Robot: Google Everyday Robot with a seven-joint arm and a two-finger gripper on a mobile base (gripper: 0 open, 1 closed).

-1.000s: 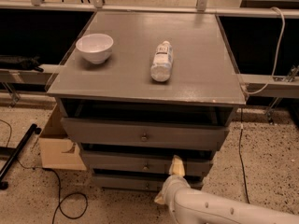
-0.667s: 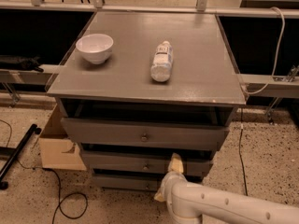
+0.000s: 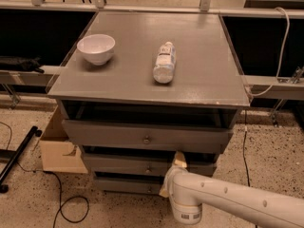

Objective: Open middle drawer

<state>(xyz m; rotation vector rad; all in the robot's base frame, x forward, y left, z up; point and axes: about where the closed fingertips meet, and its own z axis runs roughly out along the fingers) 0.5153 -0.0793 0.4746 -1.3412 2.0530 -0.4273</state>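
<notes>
The grey cabinet has three drawers stacked under its top. The middle drawer [image 3: 118, 164] is the mid-sized grey front with a small round metal knob [image 3: 148, 168] at its centre. It stands slightly out from the frame, like the top drawer [image 3: 104, 134] above it. My gripper [image 3: 178, 161] is at the end of the white arm [image 3: 228, 201], which comes in from the lower right. It sits against the middle drawer's front, just right of the knob and at the drawer's upper edge. The arm hides the drawer's right part.
A white bowl [image 3: 96, 48] and a plastic bottle [image 3: 165, 62] lying on its side rest on the cabinet top [image 3: 209, 80]. The bottom drawer [image 3: 123, 184] is below. A cardboard box [image 3: 57, 151] stands on the floor at the left, with cables [image 3: 66, 208] beside it.
My gripper has edged slightly closer to the middle drawer's front and the arm has shifted with it. The drawers look unchanged.
</notes>
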